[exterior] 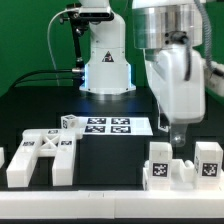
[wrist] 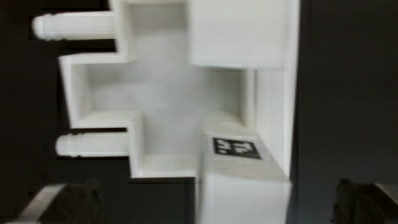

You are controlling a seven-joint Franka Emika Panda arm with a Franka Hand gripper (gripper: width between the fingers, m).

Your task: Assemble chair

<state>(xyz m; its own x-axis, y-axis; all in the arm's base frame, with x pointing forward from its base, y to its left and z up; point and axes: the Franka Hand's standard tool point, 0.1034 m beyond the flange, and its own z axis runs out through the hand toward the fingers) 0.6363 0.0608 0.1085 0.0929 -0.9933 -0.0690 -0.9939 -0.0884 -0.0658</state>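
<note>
Evidently the step in hand is the reach for a loose part; whether any legs are already joined to the pegged panel I cannot tell.

Exterior view: one arm (exterior: 170, 70) stands on the exterior view's right, and its gripper (exterior: 178, 137) hangs just above a cluster of white parts near the front of the table (exterior: 110, 165). That cluster seems to count three: a left tagged block (exterior: 160, 166), a right tagged block (exterior: 207, 160) and a low piece (exterior: 184, 172) between them. Whether these are separate or joined I cannot tell. On the exterior view's left lie one large slotted frame (exterior: 40, 158), one small tagged cube (exterior: 70, 122) behind it, and a sliver of another part (exterior: 3, 160) cut off by the picture's edge. One marker board (exterior: 107, 125) lies in the middle.

Wrist view: one pegged panel (wrist: 178, 90) fills the picture. It carries two round pegs, one (wrist: 63, 25) and the other (wrist: 80, 146), and one tag (wrist: 235, 147). Two dark fingers (wrist: 63, 205) show at the corners, spread wide and gripping nothing; the panel lies beyond them. The next move likely takes the open gripper back off the panel.
</note>
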